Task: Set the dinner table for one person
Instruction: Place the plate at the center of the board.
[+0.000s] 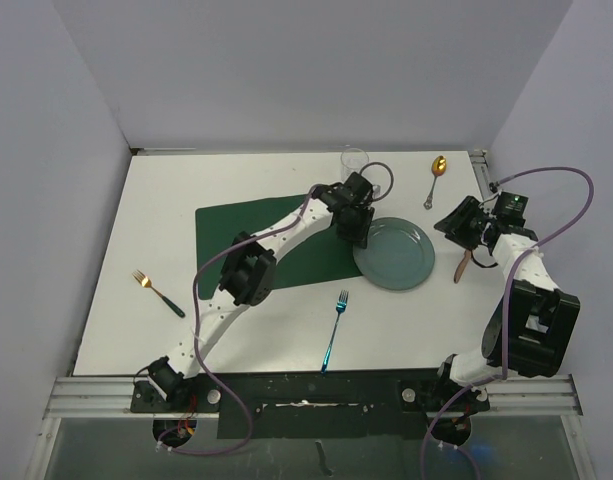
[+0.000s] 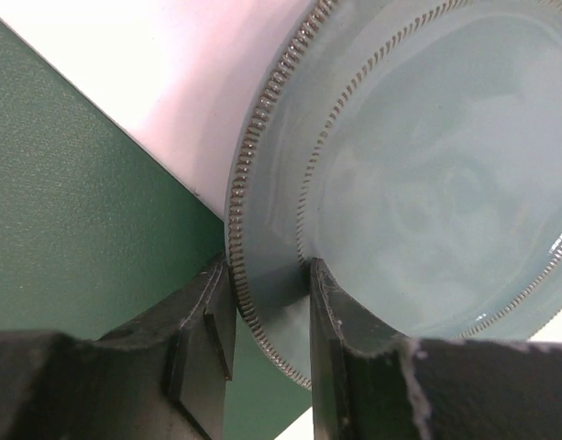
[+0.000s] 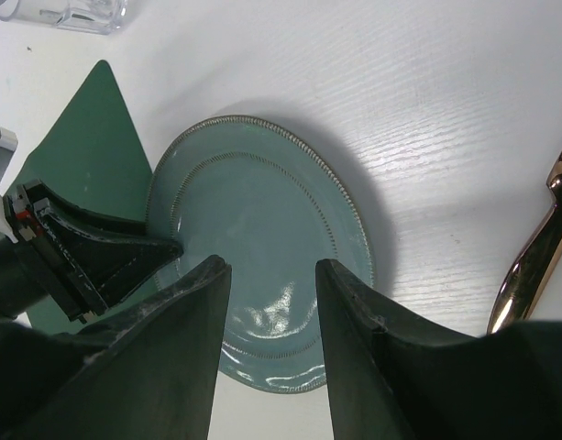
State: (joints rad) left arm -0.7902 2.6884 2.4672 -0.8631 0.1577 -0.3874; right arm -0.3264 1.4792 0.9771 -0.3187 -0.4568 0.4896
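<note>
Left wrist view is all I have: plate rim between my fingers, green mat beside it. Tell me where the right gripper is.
Observer: The right gripper hovers over the table just right of the plate, jaws apart, holding nothing.
Operator: Give me the plate's position on the placemat.
Observer: Only its left edge overlaps the placemat; the rest lies on bare table.
Operator: Name the nearest fork.
Observer: The blue fork lies on the table in front of the plate, toward the near edge.
</note>
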